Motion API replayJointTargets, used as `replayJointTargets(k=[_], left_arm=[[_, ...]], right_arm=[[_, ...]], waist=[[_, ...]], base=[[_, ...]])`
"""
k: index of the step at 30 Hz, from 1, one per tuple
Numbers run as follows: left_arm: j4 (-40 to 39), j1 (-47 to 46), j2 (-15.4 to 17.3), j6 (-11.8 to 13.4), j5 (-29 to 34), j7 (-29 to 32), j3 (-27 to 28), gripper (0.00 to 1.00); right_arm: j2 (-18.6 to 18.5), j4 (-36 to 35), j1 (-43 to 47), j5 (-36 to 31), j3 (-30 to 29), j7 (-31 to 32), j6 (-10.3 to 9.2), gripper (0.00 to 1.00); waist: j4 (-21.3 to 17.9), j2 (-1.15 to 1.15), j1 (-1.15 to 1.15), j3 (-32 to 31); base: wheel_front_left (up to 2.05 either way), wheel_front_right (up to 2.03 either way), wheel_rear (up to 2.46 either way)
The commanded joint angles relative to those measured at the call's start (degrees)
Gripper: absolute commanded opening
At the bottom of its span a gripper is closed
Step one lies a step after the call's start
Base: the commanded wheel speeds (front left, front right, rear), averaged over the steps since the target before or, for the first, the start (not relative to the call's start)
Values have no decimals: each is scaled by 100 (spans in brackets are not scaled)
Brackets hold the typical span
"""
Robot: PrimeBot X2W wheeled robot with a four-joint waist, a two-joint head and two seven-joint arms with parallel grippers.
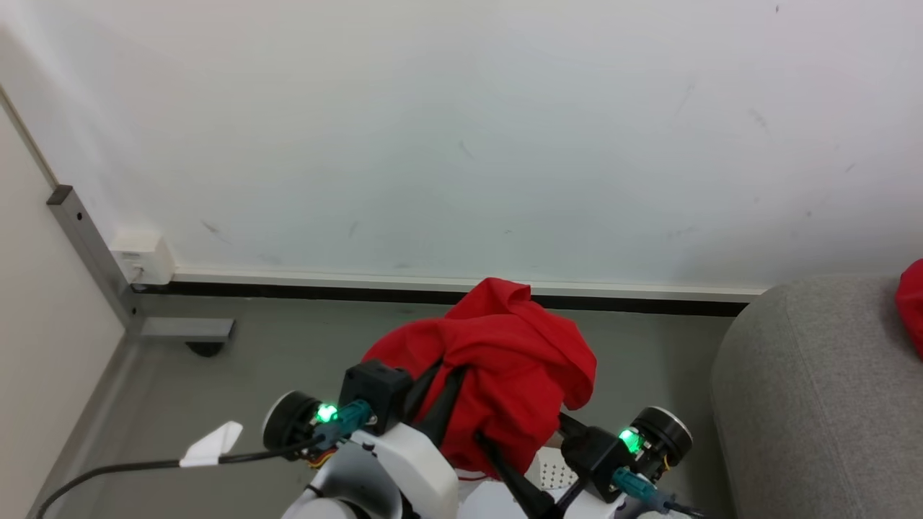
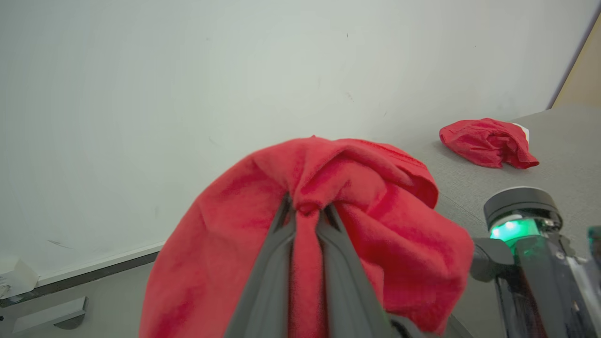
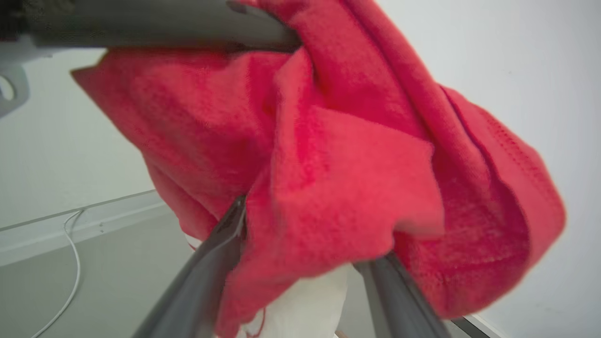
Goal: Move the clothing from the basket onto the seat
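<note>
My left gripper (image 1: 443,378) is shut on a bunched fold of a bright red piece of clothing (image 1: 505,360) and holds it up in front of the wall. In the left wrist view its fingers (image 2: 307,213) pinch the red cloth (image 2: 338,197) between them. My right gripper (image 1: 523,432) stands open just under it. In the right wrist view its wide-spread fingers (image 3: 310,234) have the cloth (image 3: 352,164) draped over their tips. A patch of the white perforated basket (image 1: 554,474) shows below. The grey seat (image 1: 815,404) is at the right, with another red garment (image 2: 488,141) lying on it.
A pale wall with a baseboard runs behind. At the left stand a grey metal post (image 1: 90,252) and a white wall box (image 1: 140,256). A black cable with a white tag (image 1: 213,443) crosses the grey floor at the lower left.
</note>
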Motion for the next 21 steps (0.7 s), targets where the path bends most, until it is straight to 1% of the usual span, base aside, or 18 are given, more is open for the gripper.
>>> replayJointTargets(k=[1,6,7,8,9,11,15,20,21], left_arm=[[-25,-60,-6,-26,18,-3,4,0],[-6,-75,-62,-40,-25,8,-84,0],[-1,-78,-70,-44,-28,8,-97,0],[7,-77,-74,-49,-35,7,-107,0],[17,-77,-75,-50,-38,0,-112,0],[32,-72,-68,-40,-46,-17,-113,0],[62,-58,-40,-8,-60,-55,-94,0],[115,-42,-44,44,-70,-118,-74,1],[123,-41,-44,54,-58,-118,-74,23]], right_arm=[[-14,54,-81,126,54,-29,-17,100],[-14,281,-325,589,474,-84,-17,100],[-15,308,-341,717,544,-91,-17,82],[-15,325,-383,852,606,-94,-17,22],[-15,320,-433,967,648,-112,-17,0],[-15,338,-484,1161,738,-131,-17,0],[-15,401,-600,1283,866,-164,-17,0],[-15,438,-669,1306,775,-177,-17,0],[-14,403,-677,1283,742,-175,-17,0]], waist=[[22,0,0,6],[86,0,0,29],[97,0,0,37],[106,0,0,46],[113,0,0,55],[116,0,0,69],[95,0,0,107],[31,0,0,141],[13,0,0,148]], base=[[0,0,0],[0,0,0],[0,0,0],[0,0,0],[0,0,0],[0,0,0],[0,0,0],[0,0,0],[0,0,0]])
